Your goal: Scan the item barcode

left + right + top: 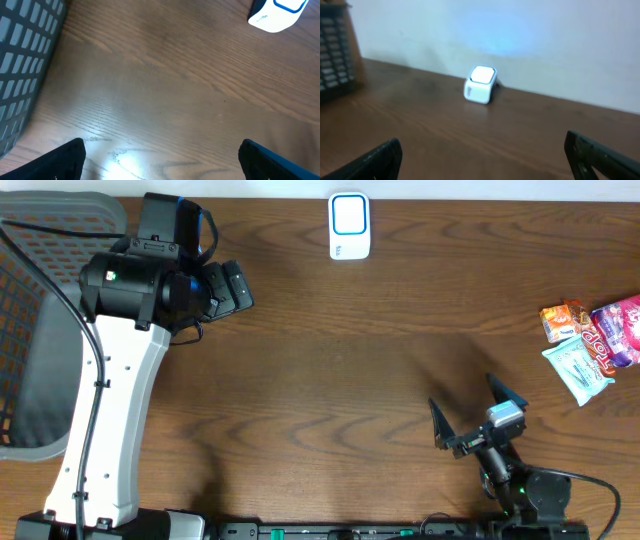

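Note:
The items are several snack packets (590,340) lying at the table's right edge: an orange one (563,321), a pink one (620,330) and a pale teal one (578,370). No barcode shows on them. A white scanner with a blue outline (349,225) stands at the back middle; it also shows in the left wrist view (277,15) and the right wrist view (481,84). My left gripper (235,288) (161,155) hangs open over bare wood at the back left. My right gripper (472,408) (482,150) stands open near the front right, well left of the packets, with nothing in it.
A grey mesh basket (40,330) (20,60) sits on the table's left side, partly under the left arm. The brown wooden table (330,380) lies bare between the two arms. A pale wall rises behind the scanner in the right wrist view.

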Robot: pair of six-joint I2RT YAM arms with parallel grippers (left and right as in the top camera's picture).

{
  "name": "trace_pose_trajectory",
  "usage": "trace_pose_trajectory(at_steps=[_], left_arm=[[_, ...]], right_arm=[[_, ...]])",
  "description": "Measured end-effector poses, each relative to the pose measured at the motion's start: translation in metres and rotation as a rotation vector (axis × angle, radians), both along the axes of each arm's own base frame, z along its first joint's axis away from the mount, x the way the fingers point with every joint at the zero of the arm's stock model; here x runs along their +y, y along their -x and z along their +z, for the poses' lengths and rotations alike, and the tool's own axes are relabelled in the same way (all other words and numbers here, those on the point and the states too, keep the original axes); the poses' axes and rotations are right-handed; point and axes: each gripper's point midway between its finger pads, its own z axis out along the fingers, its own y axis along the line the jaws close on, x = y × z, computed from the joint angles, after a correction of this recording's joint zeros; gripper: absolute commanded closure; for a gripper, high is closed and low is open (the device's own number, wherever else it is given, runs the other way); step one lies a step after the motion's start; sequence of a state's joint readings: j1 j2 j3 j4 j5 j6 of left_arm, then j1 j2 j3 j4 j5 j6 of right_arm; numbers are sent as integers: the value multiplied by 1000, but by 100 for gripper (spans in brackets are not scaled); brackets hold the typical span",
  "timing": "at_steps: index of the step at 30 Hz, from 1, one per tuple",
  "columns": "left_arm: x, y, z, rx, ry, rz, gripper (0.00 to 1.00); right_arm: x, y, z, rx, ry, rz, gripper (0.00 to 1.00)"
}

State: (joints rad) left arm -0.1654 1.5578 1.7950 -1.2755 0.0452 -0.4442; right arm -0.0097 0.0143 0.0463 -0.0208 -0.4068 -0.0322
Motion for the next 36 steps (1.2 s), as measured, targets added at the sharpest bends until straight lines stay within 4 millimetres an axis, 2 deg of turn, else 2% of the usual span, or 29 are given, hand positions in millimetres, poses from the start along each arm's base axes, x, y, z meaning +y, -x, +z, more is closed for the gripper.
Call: trace_pose_trajectory(at_steps=[4,7,10,16,36], left_arm=[[0,0,0,0,0,0,2],[0,0,0,0,0,0,2],[0,0,0,0,0,0,2],[0,0,0,0,0,0,2],[0,0,0,0,0,0,2]], right_arm=[[-11,-7,-18,45,-19,-67,1],[-18,-9,-18,42,-24,-115,1],[-29,-11,-27,80,-25,-178,1],[-39,-13,-28,84,-25,-237,1],[-53,-15,-30,98,-56,-324,1]])
